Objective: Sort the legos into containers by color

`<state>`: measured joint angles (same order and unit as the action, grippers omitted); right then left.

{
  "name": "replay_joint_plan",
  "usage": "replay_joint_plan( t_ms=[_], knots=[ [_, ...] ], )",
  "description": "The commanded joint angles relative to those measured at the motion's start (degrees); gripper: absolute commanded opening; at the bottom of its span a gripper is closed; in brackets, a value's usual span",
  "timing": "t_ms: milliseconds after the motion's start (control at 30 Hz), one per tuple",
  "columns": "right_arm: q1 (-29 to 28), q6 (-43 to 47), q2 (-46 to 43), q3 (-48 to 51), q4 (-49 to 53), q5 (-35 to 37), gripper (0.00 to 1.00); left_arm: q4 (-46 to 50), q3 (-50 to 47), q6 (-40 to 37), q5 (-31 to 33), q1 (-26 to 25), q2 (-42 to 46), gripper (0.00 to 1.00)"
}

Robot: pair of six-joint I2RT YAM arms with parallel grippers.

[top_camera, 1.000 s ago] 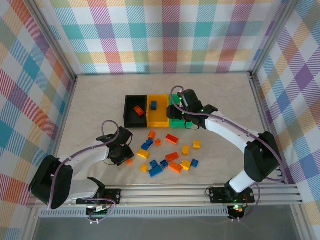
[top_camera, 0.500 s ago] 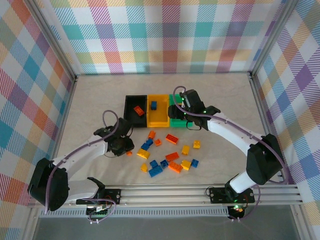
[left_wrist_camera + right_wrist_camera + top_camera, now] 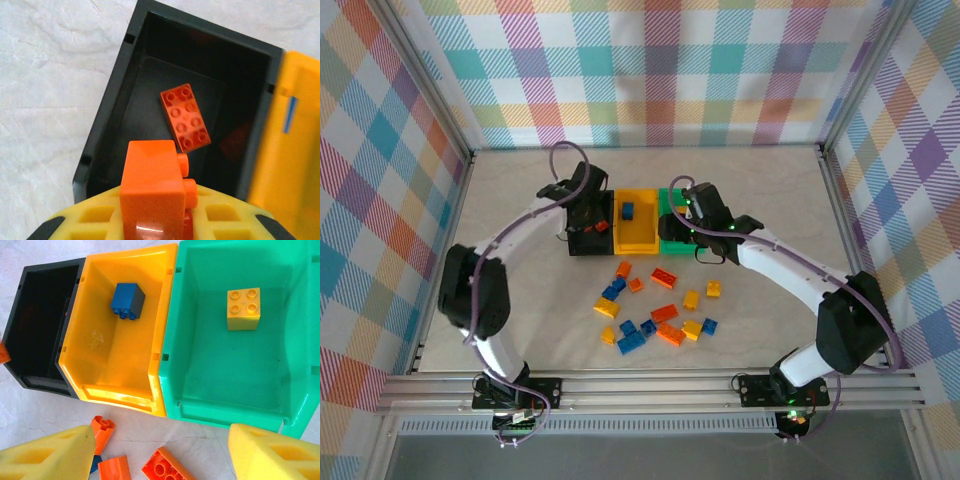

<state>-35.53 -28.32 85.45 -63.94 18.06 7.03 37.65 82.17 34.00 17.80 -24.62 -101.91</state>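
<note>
**Sorting barely begun: three bricks binned, a fourth over the black bin**

The left hand (image 3: 155,220) is closed on a small orange brick (image 3: 150,195), pinched between its yellow pads, and hangs above the near end of the black bin (image 3: 115,100). One orange two-by-four brick (image 3: 185,117) lies flat on that bin's floor. To its right, touching it, the yellow bin (image 3: 120,365) holds a single blue brick (image 3: 127,300). Next to that, the green bin (image 3: 225,370) holds a single yellow brick (image 3: 243,308).

The right hand (image 3: 160,450) is spread wide with nothing between its pads, poised over the near edge of the green bin.

The pairing looks settled: orange to black, blue to yellow, yellow to green. Three bricks are placed, and the held one looks ready to drop. More than a dozen loose bricks (image 3: 655,310) in all three colours lie scattered on the counter (image 3: 750,330) just near of the bins. By my reckoning most of the work is yet to do.
</note>
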Motion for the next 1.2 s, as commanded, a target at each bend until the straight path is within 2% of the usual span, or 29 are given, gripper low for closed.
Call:
replay_joint_plan(
  t_ms=[0,167,300,367,467,633,700,867,1000,1167],
  knots=[
    [0.37,-1.21,-2.6,1.66,0.35,-0.34,0.71,2.5,5.46,-2.41,3.63,0.71,-4.47,0.11],
    [0.39,-1.39,-3.77,2.89,0.69,-0.4,0.72,3.13,8.53,-2.52,3.03,0.85,-9.13,0.16],
    [0.38,-1.57,-4.8,3.69,0.88,-0.43,0.74,3.14,8.82,-2.48,2.56,0.81,-9.89,0.47],
    [0.43,-1.53,-5.03,3.69,1.16,-0.59,0.76,2.8,8.64,-2.54,1.95,0.8,-9.21,0.58],
    [0.46,-1.17,-5.1,3.3,2.12,-0.61,0.77,1.91,7.98,-2.31,0.91,0.8,-7.11,0.71],
    [0.46,-0.5,-5.53,3.21,4.43,-1.57,0.79,-0.65,4.92,-1.83,-3.54,0.84,-0.32,0.86],
    [0.46,-0.97,-5.71,3.62,6.45,-1.6,0.79,-2.0,2.77,-1.26,-6.93,0.63,3.19,0.99],
    [0.44,-3.7,-7.49,8.9,10.08,2.68,0.78,-8.47,-8.53,1.81,-13.57,-0.5,13.89,1.0],
    [1.68,-5.11,-8.02,11.67,13.6,7.77,0.78,-15.08,-21.66,7.02,-18.08,0.17,22.39,1.0],
    [4.06,-5.78,-5.8,15.14,13.01,5.36,0.76,-24.47,-34.75,10.7,-21.12,0.37,31.16,1.0]
  ],
)
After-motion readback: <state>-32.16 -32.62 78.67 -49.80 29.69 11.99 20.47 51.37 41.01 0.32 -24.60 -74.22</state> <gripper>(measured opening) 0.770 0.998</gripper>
